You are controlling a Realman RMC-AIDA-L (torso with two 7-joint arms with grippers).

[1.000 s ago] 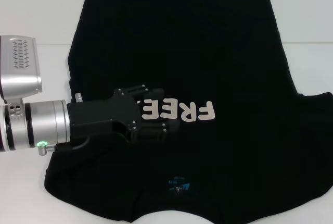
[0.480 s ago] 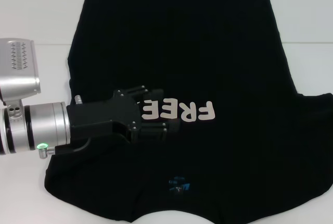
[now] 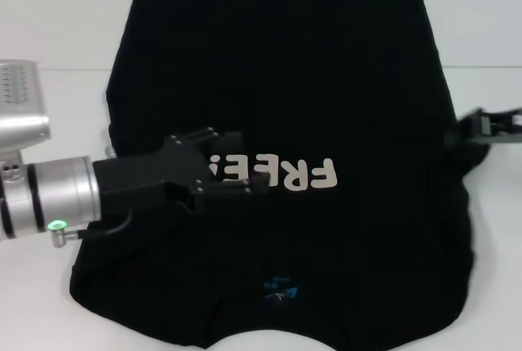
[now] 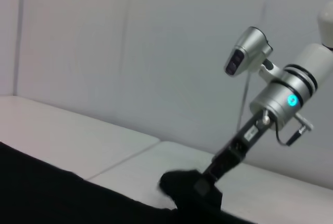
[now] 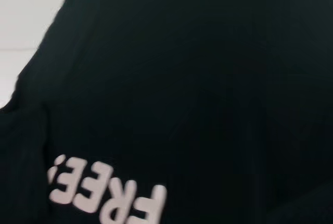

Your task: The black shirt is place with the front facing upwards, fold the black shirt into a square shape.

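Observation:
The black shirt [image 3: 310, 65] lies spread on the white table [image 3: 49, 302], front up, with pale "FREE" lettering [image 3: 289, 174] and a blue neck label [image 3: 281, 290] near me. My left gripper [image 3: 245, 184] rests low over the shirt's left side, just left of the lettering. My right gripper [image 3: 477, 126] is at the shirt's right edge, shut on a bunch of the right sleeve and holding it raised. The left wrist view shows that right gripper [image 4: 205, 185] buried in a lump of black fabric. The right wrist view looks down on the shirt [image 5: 208, 78] and its lettering [image 5: 104, 193].
Bare white table shows to the left, to the right [image 3: 497, 228] and along the front edge. A pale wall [image 4: 130, 52] stands behind the table.
The right gripper has come into view at the right edge. The right sleeve, which lay flat out to the right, is now gathered and lifted. The left gripper has shifted slightly left.

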